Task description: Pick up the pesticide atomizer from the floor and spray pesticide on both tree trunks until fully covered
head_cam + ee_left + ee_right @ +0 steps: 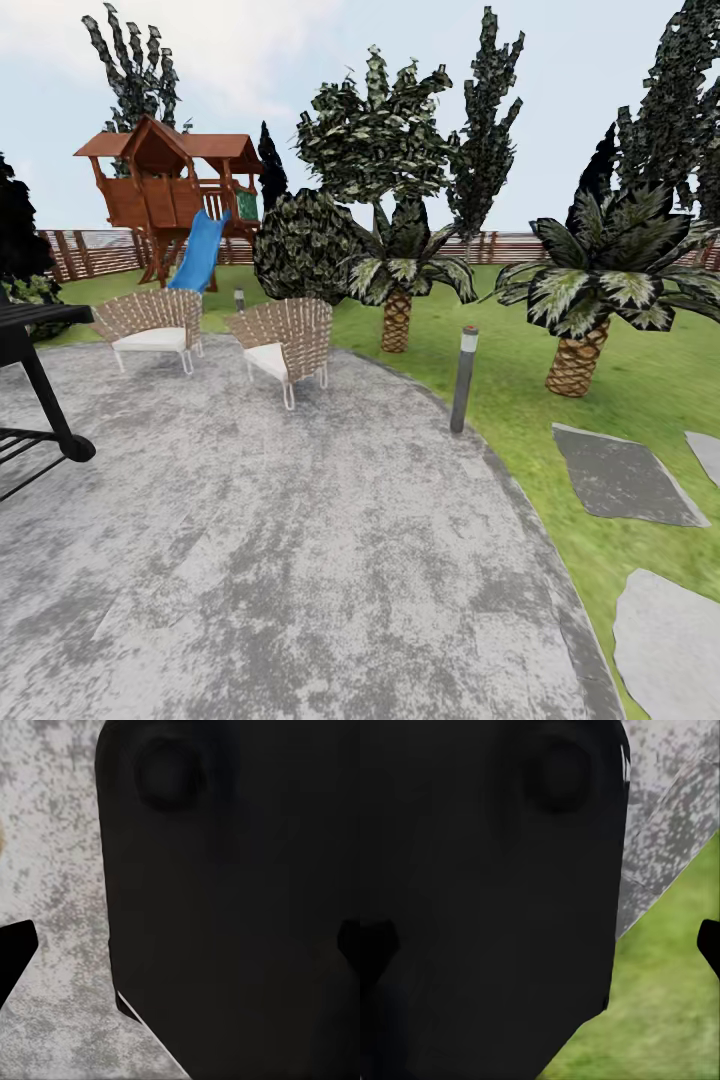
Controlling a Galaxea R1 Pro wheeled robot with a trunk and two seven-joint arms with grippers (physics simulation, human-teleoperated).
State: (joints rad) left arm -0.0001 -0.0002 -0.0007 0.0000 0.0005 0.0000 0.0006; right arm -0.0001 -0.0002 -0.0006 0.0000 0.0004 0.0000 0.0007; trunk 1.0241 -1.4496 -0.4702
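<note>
Holding the left jaws wide, with dark fingertips sitting at opposite edges of the left wrist view and gripping nothing. Holding the right jaws equally wide, one fingertip showing against grass, again gripping nothing. Hanging close beside a large dark body in both wrist views, too near and too dark for telling what it is. Hovering over mottled grey paving on the left, and over the paving's edge where it meets the grass on the right.

Looking out from the head view across a round paved patio into the garden's lawn. Facing two wicker chairs near the patio's far side, a grey bollard lamp at its rim, and a black frame at the left edge. Taking in a wooden play tower with a blue slide, a slatted fence, two short palms, a round bush and grey stepping stones in the grass to the right. Seeing the tall trees with ragged dark foliage well beyond the palms, near the fence, their trunks hiding behind the nearer plants.
</note>
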